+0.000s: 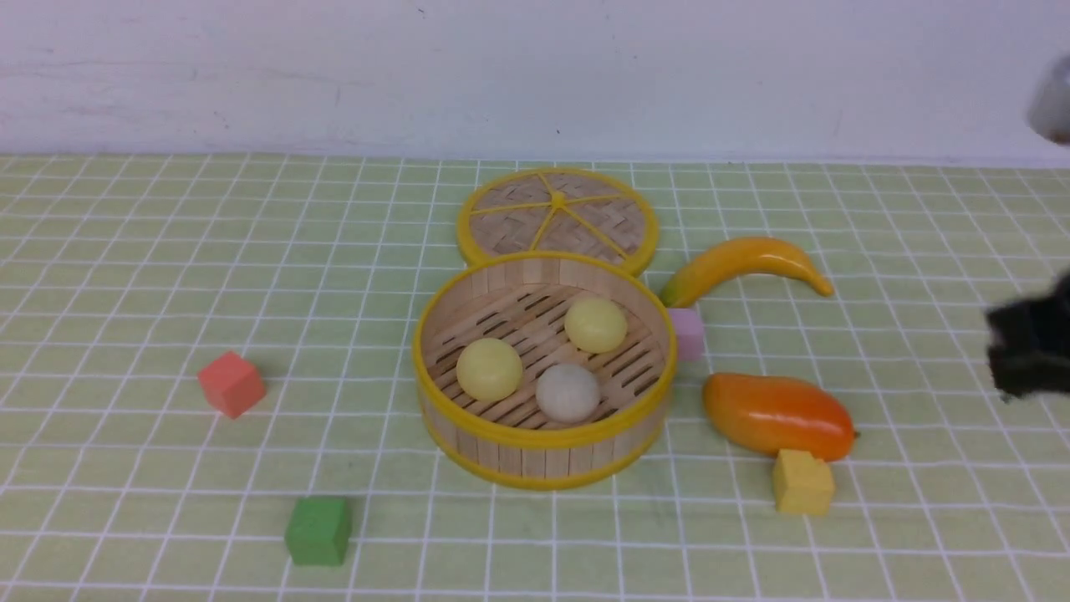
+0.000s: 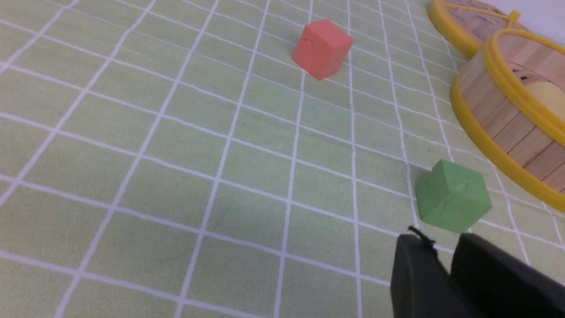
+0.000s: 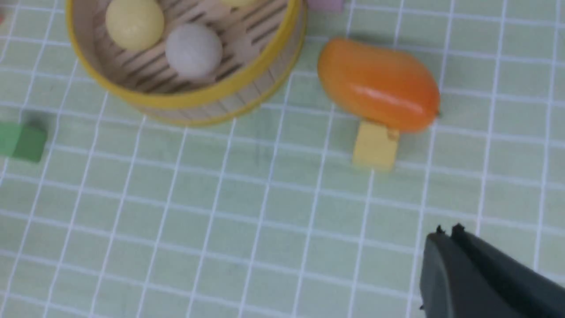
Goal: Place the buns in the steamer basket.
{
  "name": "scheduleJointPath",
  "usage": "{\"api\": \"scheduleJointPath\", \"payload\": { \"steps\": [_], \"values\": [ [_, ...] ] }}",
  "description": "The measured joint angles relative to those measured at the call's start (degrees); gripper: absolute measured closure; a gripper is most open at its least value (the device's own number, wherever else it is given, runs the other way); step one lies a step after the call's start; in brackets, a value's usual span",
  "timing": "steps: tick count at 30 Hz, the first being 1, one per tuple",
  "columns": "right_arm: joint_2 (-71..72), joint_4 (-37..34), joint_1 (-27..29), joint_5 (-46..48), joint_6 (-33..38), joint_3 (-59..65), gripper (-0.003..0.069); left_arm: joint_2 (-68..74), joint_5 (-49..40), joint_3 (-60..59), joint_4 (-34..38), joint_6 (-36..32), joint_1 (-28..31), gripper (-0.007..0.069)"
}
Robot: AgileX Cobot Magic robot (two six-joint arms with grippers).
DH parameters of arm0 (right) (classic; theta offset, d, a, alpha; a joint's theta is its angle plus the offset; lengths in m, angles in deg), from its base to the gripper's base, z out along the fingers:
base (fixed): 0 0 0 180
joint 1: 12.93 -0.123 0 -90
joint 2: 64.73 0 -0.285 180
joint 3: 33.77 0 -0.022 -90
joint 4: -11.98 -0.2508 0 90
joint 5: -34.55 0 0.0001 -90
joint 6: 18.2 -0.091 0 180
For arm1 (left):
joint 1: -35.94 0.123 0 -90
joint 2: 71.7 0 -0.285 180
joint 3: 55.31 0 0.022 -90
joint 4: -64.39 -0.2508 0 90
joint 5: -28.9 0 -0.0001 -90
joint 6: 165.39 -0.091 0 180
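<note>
Nearest the camera, the green cube (image 1: 318, 530) sits at lower left of the front view, well clear of the steamer basket (image 1: 468, 425) at frame centre. All three buns lie on the basket floor: one pale yellow bun (image 1: 489, 369) at left, a second yellow bun (image 1: 595, 324) toward the back, and the off-white bun (image 1: 568, 392) at front; by this layout the task appears complete. Remaining risk is judged low and limited to disturbance: an arm sweeping across the centre could strike the basket rim and shift it or jolt a bun out. The right gripper (image 3: 446, 231) shows its fingers pressed together and holding nothing; in the front view it is a dark blur at the right edge, well apart from the basket. The left gripper (image 2: 443, 248) appears partly open and empty, just beside the green cube. Outward from the basket: the lid (image 1: 557, 216) behind, a pink cube (image 1: 688, 333) touching the right wall, a banana (image 1: 746, 264), a mango (image 1: 776, 415) with a yellow cube (image 1: 802, 482) against it, and a red cube (image 1: 231, 383) at left. Nothing blocks either arm's withdrawal.
</note>
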Motion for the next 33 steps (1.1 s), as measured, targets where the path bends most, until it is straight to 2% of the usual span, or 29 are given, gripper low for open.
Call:
{"api": "scheduleJointPath", "payload": {
  "steps": [7, 15, 18, 26, 29, 33],
  "values": [
    [27.7, -1.9, 0.0, -5.4, 0.2, 18.8, 0.0679, 0.0, 0.0, 0.0, 0.0, 0.0, 0.0, 0.0497],
    [50.8, -5.2, 0.0, -7.6, 0.3, 32.3, 0.0678, 0.0, 0.0, 0.0, 0.0, 0.0, 0.0, 0.0491],
    [55.5, -3.3, 0.0, -9.0, 1.5, 33.6, 0.0677, 0.0, 0.0, 0.0, 0.0, 0.0, 0.0, 0.0491],
    [55.1, 6.0, 1.1, -17.5, 4.7, 37.6, 0.0673, 0.0, 0.0, 0.0, 0.0, 0.0, 0.0, 0.0485],
    [55.1, 7.1, 5.7, -22.9, 4.7, 42.2, 0.067, 0.0, 0.0, 0.0, 0.0, 0.0, 0.0, 0.0482],
    [55.8, 4.7, 16.8, -29.1, 4.8, 51.5, 0.0669, 0.0, 0.0, 0.0, 0.0, 0.0, 0.0, 0.048]
  ]
}}
